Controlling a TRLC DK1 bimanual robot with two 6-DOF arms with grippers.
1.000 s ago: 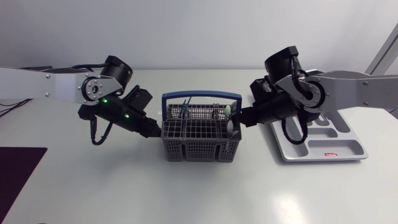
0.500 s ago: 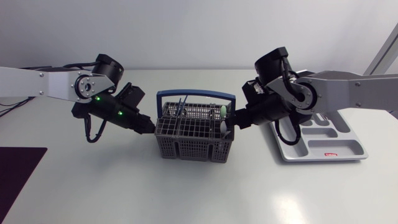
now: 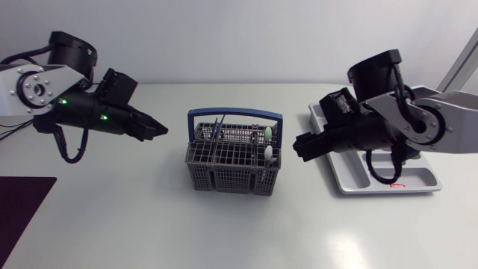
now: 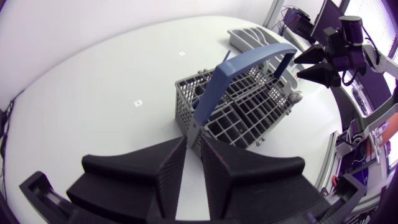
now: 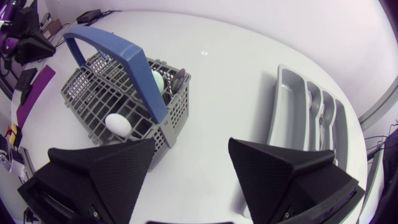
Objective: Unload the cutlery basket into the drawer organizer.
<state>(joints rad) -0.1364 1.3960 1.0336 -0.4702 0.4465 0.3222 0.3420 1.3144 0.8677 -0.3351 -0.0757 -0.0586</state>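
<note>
Both arms pulled back from basket [image 3: 233,163]. Left tool [image 3: 155,131] pressed together, right tool [image 3: 300,146] spread; both empty. Unloading not started.

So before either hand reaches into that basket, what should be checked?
1. Cutlery basket upright, touching neither hand: ok.
2. Right hand open and empty: ok.
3. Left hand open for a grasp: not ok, its fingers are drawn together, with nothing between them.
4. Cutlery there to take: ok, pale-headed pieces stand at the basket's end nearest the right hand.
5. Blue handle out of the way: not ok, it stands upright across the basket's middle and may block a straight reach.
6. Drawer organizer has free slots: ok, some of its compartments are empty.
</note>
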